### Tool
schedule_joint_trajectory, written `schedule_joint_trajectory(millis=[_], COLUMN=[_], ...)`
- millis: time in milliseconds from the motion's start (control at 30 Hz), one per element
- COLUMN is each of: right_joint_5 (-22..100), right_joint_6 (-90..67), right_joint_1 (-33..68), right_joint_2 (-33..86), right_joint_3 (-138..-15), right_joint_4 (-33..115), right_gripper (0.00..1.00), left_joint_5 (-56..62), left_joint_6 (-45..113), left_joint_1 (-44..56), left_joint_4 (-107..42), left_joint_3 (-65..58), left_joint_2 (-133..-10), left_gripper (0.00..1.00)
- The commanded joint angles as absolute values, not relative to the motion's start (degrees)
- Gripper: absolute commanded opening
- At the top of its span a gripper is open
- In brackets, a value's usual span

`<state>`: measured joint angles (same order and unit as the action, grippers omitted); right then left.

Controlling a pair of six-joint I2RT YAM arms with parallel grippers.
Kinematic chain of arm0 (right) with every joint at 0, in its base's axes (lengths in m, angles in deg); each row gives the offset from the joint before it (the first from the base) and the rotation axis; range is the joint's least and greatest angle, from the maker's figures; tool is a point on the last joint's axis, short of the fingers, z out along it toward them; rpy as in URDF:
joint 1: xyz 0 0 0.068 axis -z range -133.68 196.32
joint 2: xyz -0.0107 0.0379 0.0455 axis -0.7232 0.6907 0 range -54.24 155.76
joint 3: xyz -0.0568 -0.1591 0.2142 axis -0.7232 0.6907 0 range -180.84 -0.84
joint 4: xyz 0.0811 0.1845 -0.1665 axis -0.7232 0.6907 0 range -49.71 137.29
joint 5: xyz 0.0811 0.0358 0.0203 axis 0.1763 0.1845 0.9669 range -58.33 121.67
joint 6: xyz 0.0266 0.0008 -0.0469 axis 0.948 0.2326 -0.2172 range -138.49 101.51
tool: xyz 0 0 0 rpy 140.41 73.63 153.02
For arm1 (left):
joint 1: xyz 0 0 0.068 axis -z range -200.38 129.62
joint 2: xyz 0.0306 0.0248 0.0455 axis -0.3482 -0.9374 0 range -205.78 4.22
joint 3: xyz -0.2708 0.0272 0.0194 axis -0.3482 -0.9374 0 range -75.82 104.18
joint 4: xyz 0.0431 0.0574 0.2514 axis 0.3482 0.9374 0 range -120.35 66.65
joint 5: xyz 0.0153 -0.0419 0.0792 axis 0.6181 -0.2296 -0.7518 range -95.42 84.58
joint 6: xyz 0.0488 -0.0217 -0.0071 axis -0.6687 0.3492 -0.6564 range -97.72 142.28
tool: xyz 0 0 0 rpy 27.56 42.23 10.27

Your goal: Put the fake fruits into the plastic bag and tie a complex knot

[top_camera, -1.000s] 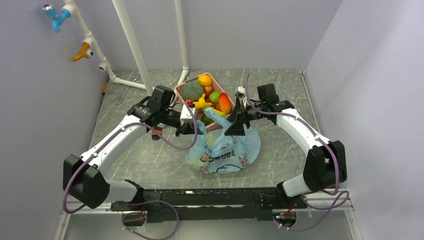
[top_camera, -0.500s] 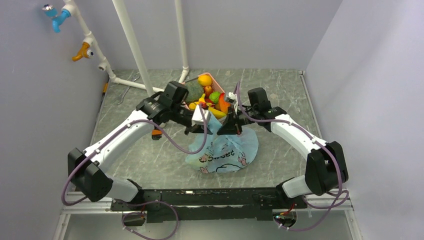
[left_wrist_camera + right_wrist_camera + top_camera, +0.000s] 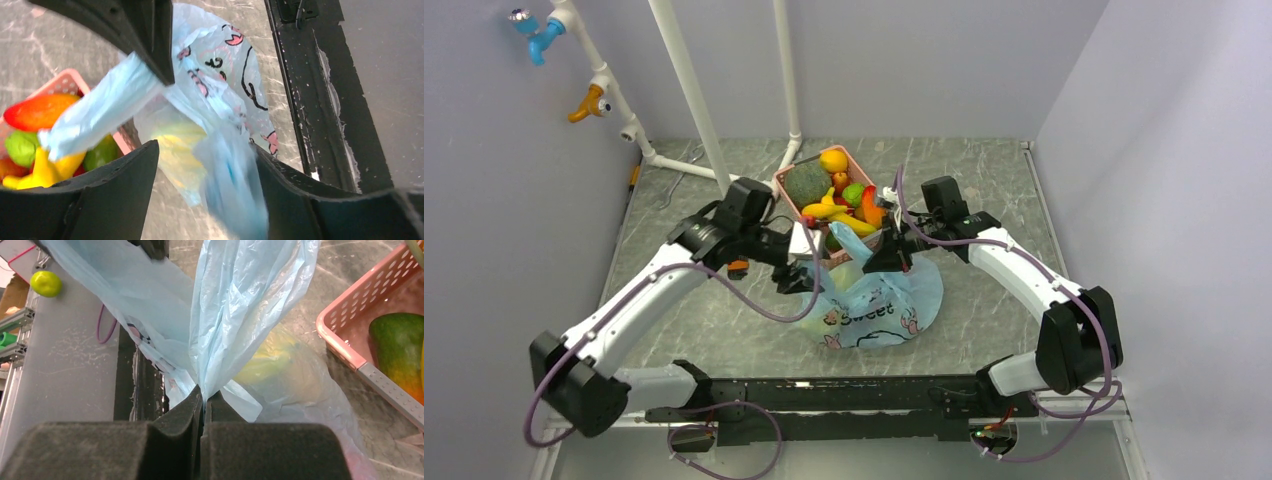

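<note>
Right claw (image 3: 202, 407) clamped on bag (image 3: 235, 310) film, bag rising above it. Left claw (image 3: 159, 112) gaping, bag handle slanting between its fingers.

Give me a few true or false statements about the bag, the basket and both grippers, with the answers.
1. The right gripper is shut on the plastic bag. True.
2. The left gripper is clamped shut. False: its fingers stand wide apart, with bag plastic between them.
3. The pink basket is empty. False: it holds several fake fruits.
4. A yellowish fruit shows through the bag's plastic. True.
</note>
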<state>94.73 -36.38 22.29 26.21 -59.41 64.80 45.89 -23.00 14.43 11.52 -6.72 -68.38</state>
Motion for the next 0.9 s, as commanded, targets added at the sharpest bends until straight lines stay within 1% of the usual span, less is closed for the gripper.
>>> schedule_joint_trajectory(millis=[0,33,67,100,267,333,400,467,533,700,733,833,867], right_joint_5=[95.1,95.1,95.1,95.0,94.8,94.9,95.0,94.9,94.8,94.5,94.4,94.2,94.2], right_joint_6=[-39.8,-40.1,-40.2,-40.3,-42.0,-42.5,-42.4,-41.9,-41.6,-40.6,-40.4,-40.1,-40.2], right_joint_1=[23.1,23.1,23.2,23.3,23.6,23.6,23.6,23.6,23.6,23.6,23.6,23.7,23.7], right_joint_2=[25.2,25.2,25.2,25.4,25.7,25.4,25.4,25.5,25.7,25.9,25.9,25.4,25.2], right_joint_3=[-60.9,-60.9,-61.0,-61.1,-62.0,-62.1,-62.0,-61.9,-62.0,-62.4,-62.4,-62.3,-62.3], right_joint_4=[67.5,67.9,68.1,68.2,70.3,70.8,70.9,70.4,70.1,69.2,69.1,69.1,69.4], right_gripper=[0.0,0.0,0.0,0.0,0.0,0.0,0.0,0.0,0.0,0.0,0.0,0.01,0.03], left_joint_5=[49.0,49.4,49.9,50.5,51.0,51.9,53.7,55.9,58.4,60.2,60.6,60.9,60.9], left_joint_6=[-17.5,-17.1,-17.4,-17.8,-19.4,-17.4,-12.3,-9.3,-4.9,-0.4,0.6,4.6,5.8], left_joint_1=[9.1,8.0,6.9,6.0,3.4,3.4,3.8,4.4,5.4,10.1,11.2,13.1,13.6], left_joint_4=[6.9,6.4,6.3,6.3,3.3,-2.2,-8.3,-10.8,-13.8,-19.9,-20.9,-23.9,-24.7], left_joint_3=[-11.2,-12.4,-13.2,-14.2,-20.8,-23.5,-24.0,-21.5,-19.3,-19.0,-19.3,-19.9,-20.0], left_joint_2=[-62.0,-61.1,-60.3,-59.3,-53.9,-53.2,-55.4,-59.7,-63.5,-66.4,-66.5,-67.1,-67.3], left_gripper=[0.83,0.89,0.97,0.99,1.0,1.0,0.99,0.98,0.93,0.66,0.6,0.35,0.3])
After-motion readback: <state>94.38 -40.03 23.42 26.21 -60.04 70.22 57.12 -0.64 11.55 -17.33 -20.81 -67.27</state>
